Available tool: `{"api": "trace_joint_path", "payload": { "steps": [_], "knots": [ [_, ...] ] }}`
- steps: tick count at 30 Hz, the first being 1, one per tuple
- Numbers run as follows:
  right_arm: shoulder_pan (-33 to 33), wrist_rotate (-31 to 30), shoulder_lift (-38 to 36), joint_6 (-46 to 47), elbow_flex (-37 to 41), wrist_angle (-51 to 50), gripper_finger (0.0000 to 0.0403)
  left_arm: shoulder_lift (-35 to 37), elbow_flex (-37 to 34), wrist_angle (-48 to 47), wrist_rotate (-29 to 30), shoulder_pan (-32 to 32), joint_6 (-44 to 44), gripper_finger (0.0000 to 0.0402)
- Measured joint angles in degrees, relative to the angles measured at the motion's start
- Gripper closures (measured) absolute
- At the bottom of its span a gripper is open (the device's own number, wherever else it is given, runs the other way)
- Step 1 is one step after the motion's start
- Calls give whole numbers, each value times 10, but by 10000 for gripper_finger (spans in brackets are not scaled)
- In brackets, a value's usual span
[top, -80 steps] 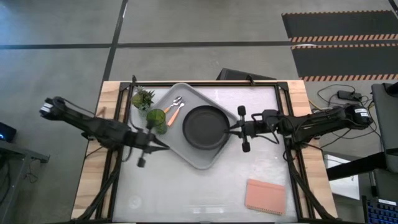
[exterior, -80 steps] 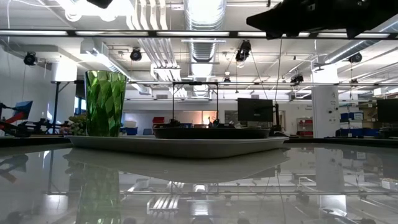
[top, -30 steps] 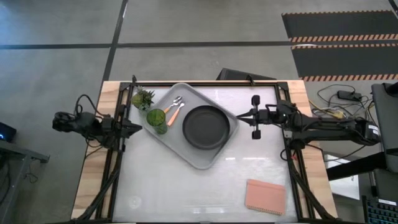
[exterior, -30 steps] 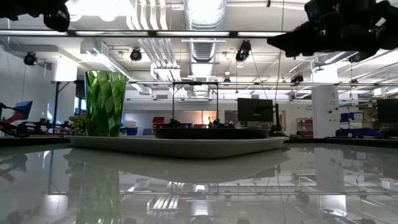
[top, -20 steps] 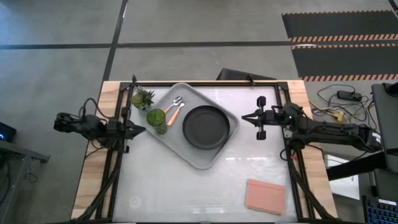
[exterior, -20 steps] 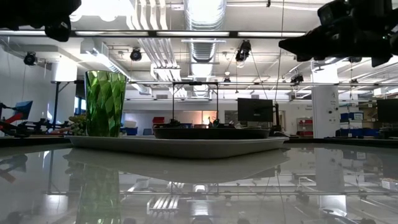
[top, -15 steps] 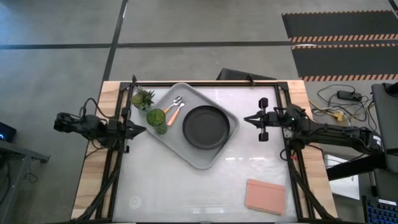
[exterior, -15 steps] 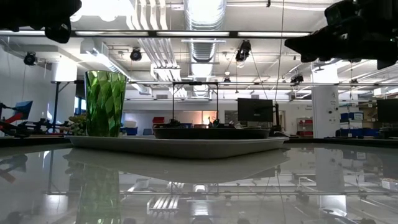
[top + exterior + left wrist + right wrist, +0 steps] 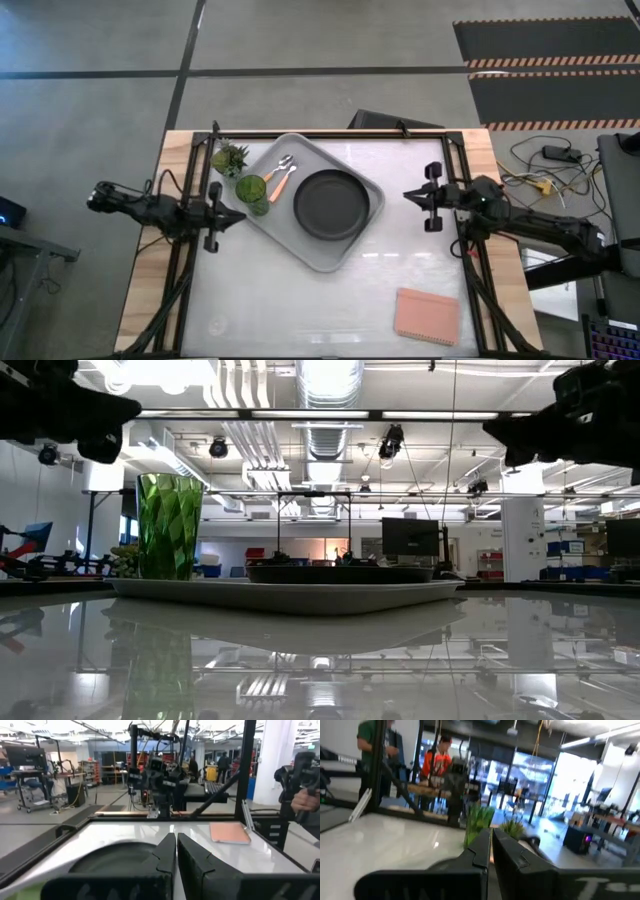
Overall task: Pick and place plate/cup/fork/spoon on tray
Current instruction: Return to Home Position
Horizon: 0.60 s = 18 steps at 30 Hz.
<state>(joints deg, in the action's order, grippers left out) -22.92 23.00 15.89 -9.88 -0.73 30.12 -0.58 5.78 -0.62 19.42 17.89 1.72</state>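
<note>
The grey tray [image 9: 352, 241] lies at an angle on the table's far middle. In it rest the black plate [image 9: 330, 204], the green cup [image 9: 250, 189], the orange-handled fork [image 9: 279, 186] and the spoon [image 9: 284, 163]. In the low view the cup [image 9: 168, 526] stands upright on the tray [image 9: 285, 594] beside the plate [image 9: 340, 573]. My left gripper [image 9: 240, 216] is shut and empty, left of the tray near the cup; its fingers show shut in the left wrist view [image 9: 176, 851]. My right gripper [image 9: 407, 193] is shut and empty, right of the tray; it also shows in its wrist view [image 9: 490, 845].
A small potted plant [image 9: 229, 157] stands at the tray's far left corner. A pink pad [image 9: 426, 315] lies near the table's front right. Black frame rails [image 9: 190, 190] run along both table sides. People stand in the room beyond the table [image 9: 436, 762].
My right gripper has drawn back from the tray toward the table's right edge, staying shut. My left gripper has turned about its own axis and shifted left, away from the tray, and down. The things on the tray have kept still.
</note>
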Motion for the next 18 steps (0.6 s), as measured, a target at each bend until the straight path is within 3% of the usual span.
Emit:
{"api": "trace_joint_path", "payload": {
  "steps": [13,18],
  "knots": [
    [0,3,-59,-16,0,-80,394,-2,-53,72,-11,0,-17,402],
    [0,44,-58,-14,0,-82,394,-8,-53,85,-12,0,-25,402]
  ]
}}
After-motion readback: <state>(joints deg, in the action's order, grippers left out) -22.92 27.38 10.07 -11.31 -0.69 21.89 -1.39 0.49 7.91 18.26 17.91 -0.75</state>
